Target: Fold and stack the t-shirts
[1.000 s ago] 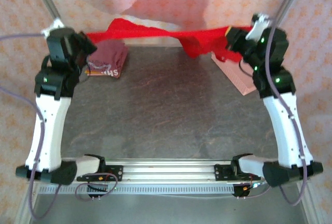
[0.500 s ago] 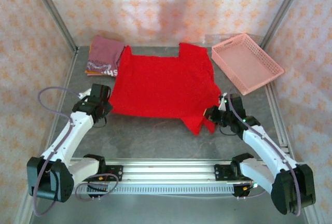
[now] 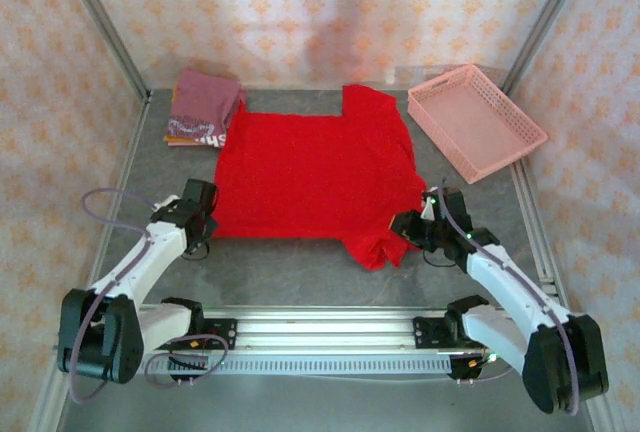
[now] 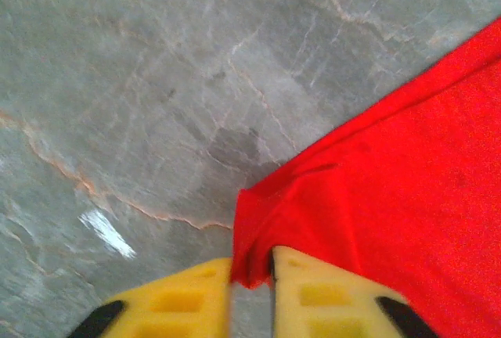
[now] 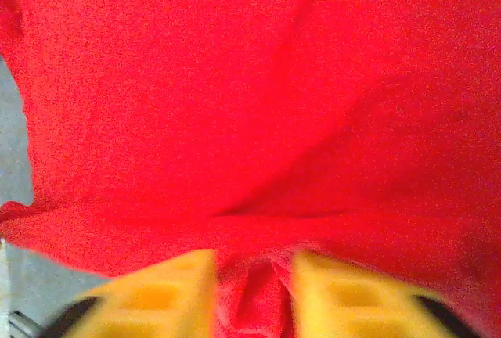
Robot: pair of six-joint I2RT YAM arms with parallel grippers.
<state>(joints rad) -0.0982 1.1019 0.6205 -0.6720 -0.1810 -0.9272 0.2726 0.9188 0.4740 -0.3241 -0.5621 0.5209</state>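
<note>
This is a robotics lab cell dressed up to look homely. 2 white arms, the left arm (image 3: 135, 267) and the right arm (image 3: 505, 287), are bolted to an aluminium rail (image 3: 330, 320) at the near edge of a grey stone-look bench (image 3: 300, 262), with purple cables (image 3: 105, 192) looping off them. Bare metal posts (image 3: 100, 24) frame the corners, and the walls (image 3: 300, 22) are flat panels in an orange-on-pink wallpaper print (a backdrop, not a room). A red t-shirt (image 3: 310, 172) and a pink basket (image 3: 437, 140) supply the household touch.
</note>
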